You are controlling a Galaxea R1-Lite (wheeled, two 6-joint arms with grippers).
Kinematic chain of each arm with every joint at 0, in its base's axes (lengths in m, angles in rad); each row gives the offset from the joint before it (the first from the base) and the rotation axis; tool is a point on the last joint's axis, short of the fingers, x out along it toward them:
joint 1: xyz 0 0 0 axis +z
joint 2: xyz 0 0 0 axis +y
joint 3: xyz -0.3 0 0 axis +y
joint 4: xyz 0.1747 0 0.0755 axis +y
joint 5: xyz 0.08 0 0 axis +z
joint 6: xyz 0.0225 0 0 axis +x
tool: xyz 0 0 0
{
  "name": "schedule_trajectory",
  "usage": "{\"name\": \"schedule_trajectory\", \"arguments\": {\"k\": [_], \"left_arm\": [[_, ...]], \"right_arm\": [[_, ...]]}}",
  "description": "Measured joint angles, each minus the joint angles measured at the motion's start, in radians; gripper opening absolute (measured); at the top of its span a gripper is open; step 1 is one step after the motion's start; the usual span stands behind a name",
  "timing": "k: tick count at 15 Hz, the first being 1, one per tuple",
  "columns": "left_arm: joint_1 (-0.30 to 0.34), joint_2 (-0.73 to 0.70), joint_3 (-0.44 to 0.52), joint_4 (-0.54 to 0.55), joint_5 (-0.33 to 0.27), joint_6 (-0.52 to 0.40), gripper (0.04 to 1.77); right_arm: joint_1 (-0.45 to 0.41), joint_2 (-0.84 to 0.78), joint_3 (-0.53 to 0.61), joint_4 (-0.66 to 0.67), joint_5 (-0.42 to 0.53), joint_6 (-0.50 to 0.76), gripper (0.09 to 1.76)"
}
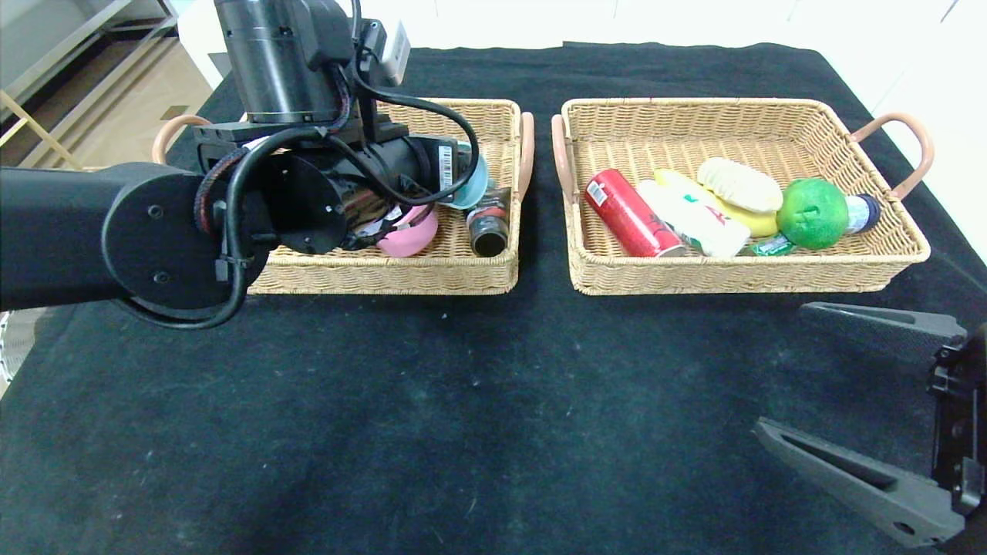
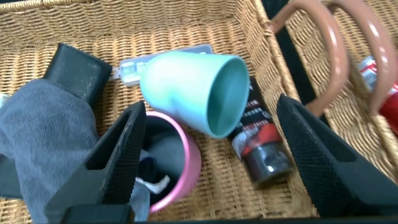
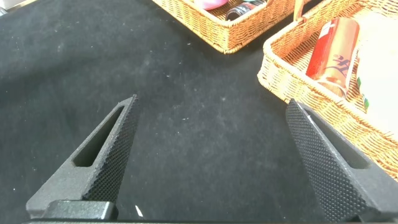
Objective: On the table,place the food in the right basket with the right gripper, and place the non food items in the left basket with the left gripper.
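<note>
My left gripper [image 2: 210,104] is open and hovers over the left basket [image 1: 385,277]; in the head view its arm hides it. Under its spread jaws a teal cup [image 2: 186,87] lies on its side, touching neither finger. It rests against a pink cup [image 2: 180,155] and a black tube [image 2: 261,143]. A grey cloth [image 2: 43,137] and a black block [image 2: 78,71] lie beside them. The right basket [image 1: 740,277] holds a red can [image 1: 628,212], a white packet [image 1: 694,216], a pale bun [image 1: 739,185], a green apple [image 1: 811,213] and a small bottle [image 1: 862,212]. My right gripper [image 1: 780,368] is open and empty over the table at the front right.
The two wicker baskets stand side by side at the back of the black cloth-covered table [image 1: 463,401], their pink handles [image 1: 527,150] nearly touching. No loose items lie on the cloth in front of the baskets.
</note>
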Motion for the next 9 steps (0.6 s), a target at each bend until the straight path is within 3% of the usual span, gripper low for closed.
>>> {"name": "schedule_trajectory", "arguments": {"k": [9], "left_arm": [[-0.059,-0.207,0.235,0.041,-0.004,0.007,1.66]], "right_arm": [[0.000,0.000,0.001,0.000,0.000,0.000,1.71]]}}
